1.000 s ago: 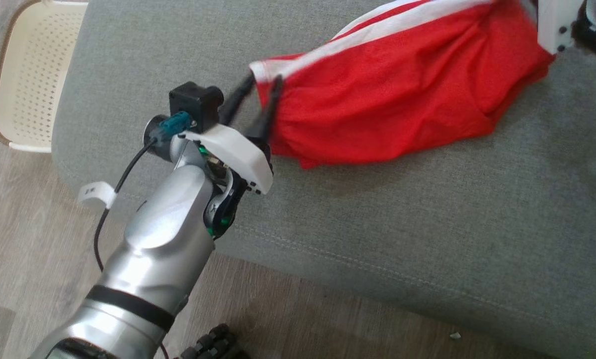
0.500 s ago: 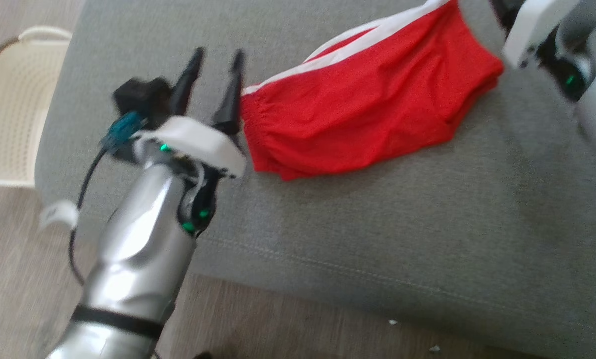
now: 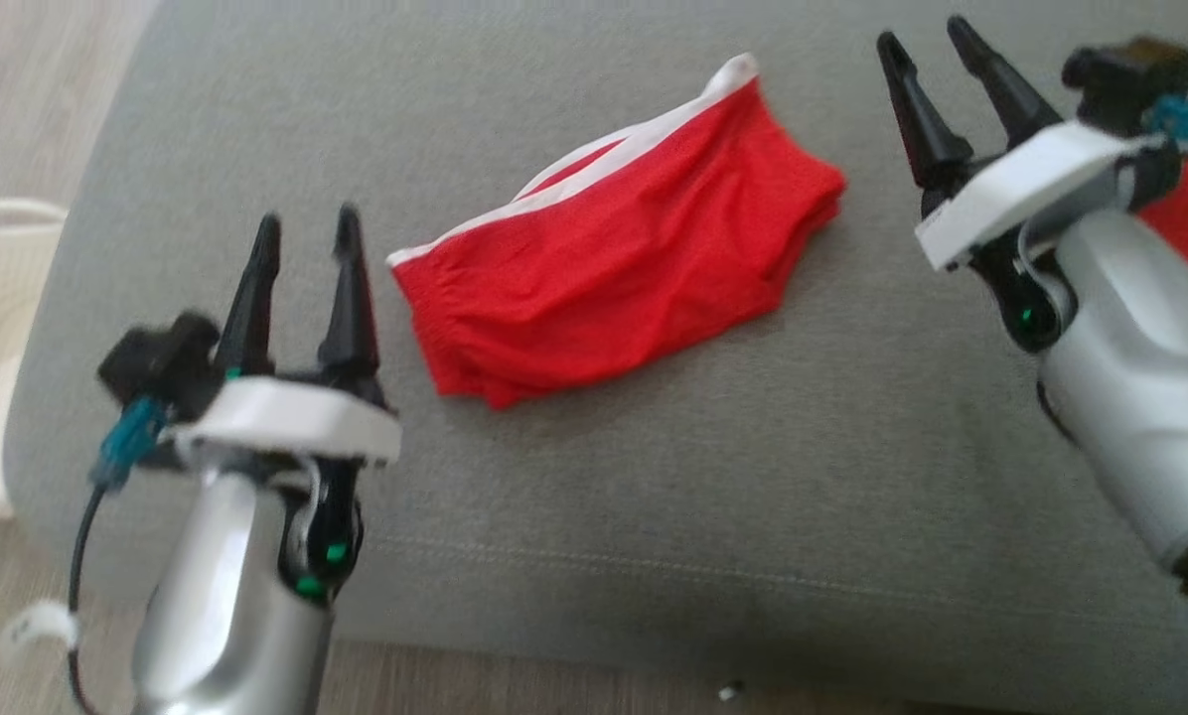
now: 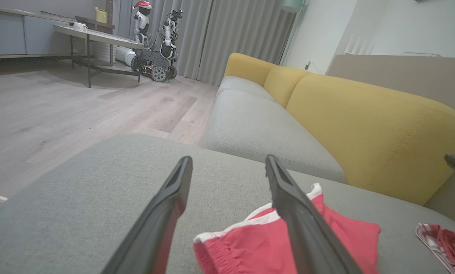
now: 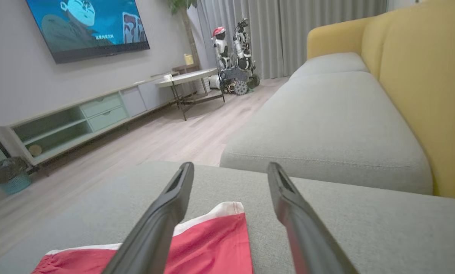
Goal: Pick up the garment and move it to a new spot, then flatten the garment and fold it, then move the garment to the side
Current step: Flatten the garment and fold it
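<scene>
Flanking the red garment (image 3: 614, 268), left arm (image 3: 226, 596) and right arm (image 3: 1130, 397) point forward, jaws apart.

garment (image 3: 614, 288): red, white trim | cushion (image 3: 654, 477): grey | backrest (image 4: 364, 125): yellow

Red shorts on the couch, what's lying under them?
The red shorts lie on the grey seat cushion, which shows on every side of them. The patch of cushion beneath the fabric is covered, so anything tucked there cannot be seen.
</scene>
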Robot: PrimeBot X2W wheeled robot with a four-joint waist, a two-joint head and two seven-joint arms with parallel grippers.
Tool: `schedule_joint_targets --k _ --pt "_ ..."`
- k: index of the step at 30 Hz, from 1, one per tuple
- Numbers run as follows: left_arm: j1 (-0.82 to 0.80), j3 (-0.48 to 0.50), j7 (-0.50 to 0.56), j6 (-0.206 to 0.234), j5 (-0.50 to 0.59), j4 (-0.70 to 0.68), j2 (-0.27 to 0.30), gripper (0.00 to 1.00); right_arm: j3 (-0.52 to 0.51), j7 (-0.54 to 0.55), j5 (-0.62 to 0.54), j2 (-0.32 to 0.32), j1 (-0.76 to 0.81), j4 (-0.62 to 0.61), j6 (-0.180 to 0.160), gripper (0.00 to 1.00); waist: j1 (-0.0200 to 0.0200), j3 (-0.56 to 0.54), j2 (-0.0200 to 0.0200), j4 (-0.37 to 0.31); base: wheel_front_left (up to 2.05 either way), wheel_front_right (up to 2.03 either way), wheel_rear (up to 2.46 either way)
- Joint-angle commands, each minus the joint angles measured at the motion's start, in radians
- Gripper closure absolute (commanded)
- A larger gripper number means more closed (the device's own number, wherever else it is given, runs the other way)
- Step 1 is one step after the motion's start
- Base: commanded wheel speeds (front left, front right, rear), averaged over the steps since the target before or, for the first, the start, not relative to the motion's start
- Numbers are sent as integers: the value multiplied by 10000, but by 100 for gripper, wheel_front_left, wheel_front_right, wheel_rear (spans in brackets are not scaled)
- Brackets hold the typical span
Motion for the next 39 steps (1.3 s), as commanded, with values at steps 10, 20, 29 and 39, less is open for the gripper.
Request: schedule_joint_targets --k 10,20,29,39 --pt "1546 694 -77 23 306 -1251 49 0 -3808 -122 -3832 484 3741 -3280 62 0 0 -863 -1 -798 0 0 0" --pt "2254 514 -78 395 316 -1720 47 0 -6170 148 -6267 1647 6248 -5202 62 0 0 -865 -1 -940 0 0 0" --pt "1944 326 -78 355 305 -1698 46 0 -6338 1771 -4959 2533 6380 -5752 62 0 0 -473 -1 -528 0 0 0" --pt "1693 -288 -78 481 122 -1485 46 0 -7467 4103 -1476 3101 5391 -4608 62 0 0 255 -1 690 0 0 0"
